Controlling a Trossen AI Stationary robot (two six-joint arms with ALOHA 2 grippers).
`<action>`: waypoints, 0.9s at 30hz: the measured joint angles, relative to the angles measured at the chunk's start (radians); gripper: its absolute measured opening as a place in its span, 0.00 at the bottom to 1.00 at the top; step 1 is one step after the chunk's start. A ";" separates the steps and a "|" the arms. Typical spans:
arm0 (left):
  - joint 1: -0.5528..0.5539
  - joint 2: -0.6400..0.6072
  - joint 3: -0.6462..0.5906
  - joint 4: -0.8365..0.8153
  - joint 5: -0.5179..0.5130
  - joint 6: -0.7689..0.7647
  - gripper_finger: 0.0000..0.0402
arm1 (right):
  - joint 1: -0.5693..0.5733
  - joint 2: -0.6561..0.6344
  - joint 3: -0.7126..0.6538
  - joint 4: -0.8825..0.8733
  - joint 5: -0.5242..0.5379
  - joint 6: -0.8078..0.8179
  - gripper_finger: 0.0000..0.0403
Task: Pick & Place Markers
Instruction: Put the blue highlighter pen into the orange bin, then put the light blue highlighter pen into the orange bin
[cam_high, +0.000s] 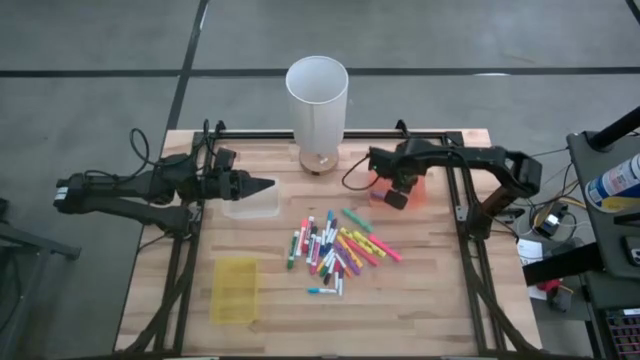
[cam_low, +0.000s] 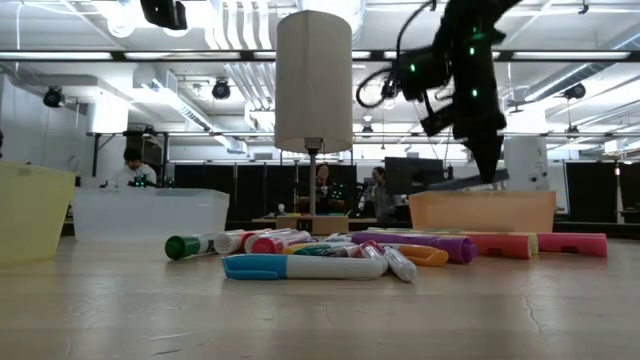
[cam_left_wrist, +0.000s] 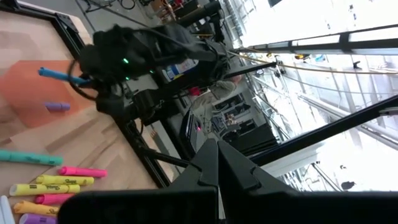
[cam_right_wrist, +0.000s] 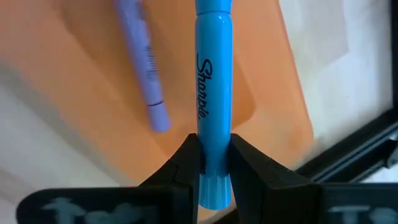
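Right gripper (cam_high: 398, 196), seen from above, hangs over the orange tray (cam_high: 418, 197), with the heap of markers (cam_high: 335, 252) on the table well apart from it. In the right wrist view its fingers (cam_right_wrist: 180, 163) clamp a blue marker (cam_right_wrist: 212, 93) pointing straight ahead; a purple marker (cam_right_wrist: 142, 62) lies in the tray beneath. Left gripper (cam_high: 262, 186) waits closed above the clear tray (cam_high: 250, 205).
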 joint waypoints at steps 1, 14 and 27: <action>0.000 0.000 0.000 0.000 0.000 0.000 0.00 | -0.018 0.004 -0.012 0.014 -0.011 -0.016 0.14; 0.000 0.000 0.000 -0.001 0.000 0.002 0.00 | -0.093 0.035 -0.071 0.090 -0.082 -0.057 0.20; 0.000 0.000 0.000 -0.001 0.000 0.003 0.00 | -0.089 0.033 0.048 0.051 -0.102 0.019 0.34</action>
